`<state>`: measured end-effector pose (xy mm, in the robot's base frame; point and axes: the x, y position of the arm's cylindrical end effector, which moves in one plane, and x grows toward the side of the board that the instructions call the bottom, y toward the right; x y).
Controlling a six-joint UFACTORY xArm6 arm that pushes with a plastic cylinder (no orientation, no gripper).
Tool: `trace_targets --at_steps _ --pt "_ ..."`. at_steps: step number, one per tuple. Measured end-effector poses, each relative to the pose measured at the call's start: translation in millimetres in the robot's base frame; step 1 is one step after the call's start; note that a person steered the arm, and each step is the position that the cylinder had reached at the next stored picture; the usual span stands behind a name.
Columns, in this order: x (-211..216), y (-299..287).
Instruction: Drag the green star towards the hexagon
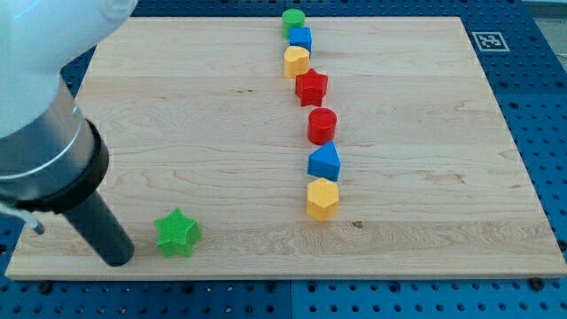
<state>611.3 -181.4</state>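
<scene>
Near the view's bottom-left corner of the wooden board [221, 115], my tip [118, 260] rested on the surface just to the view's left of the green star [177, 234], close beside it, though whether the two touched could not be told from this angle. My tip carried nothing and gripped nothing; it was a bare rod end, able only to push. The yellow hexagon [322, 198] lay well apart from the star, toward the view's right and slightly higher, at the lower end of a column of blocks. Above it in that column sat a blue block [324, 163], a red cylinder [322, 125], a red star [311, 87], a yellow block [297, 61], a second blue block [300, 38] and a green cylinder [293, 19]. The relation that mattered was the line-up: tip, star and hexagon sat nearly in a row, with the star between the other two. I judged that a push toward the view's right, angled a little upward, would send the star toward the hexagon, and that an off-centre contact might let the star spin away from the rod.
</scene>
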Motion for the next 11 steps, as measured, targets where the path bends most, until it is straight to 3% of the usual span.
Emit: trace_targets --at_steps 3,7,9,11 --pt "-5.3 6.2" --pt "-16.9 118.4" --pt "-48.9 95.1" --pt "-39.5 126.6"
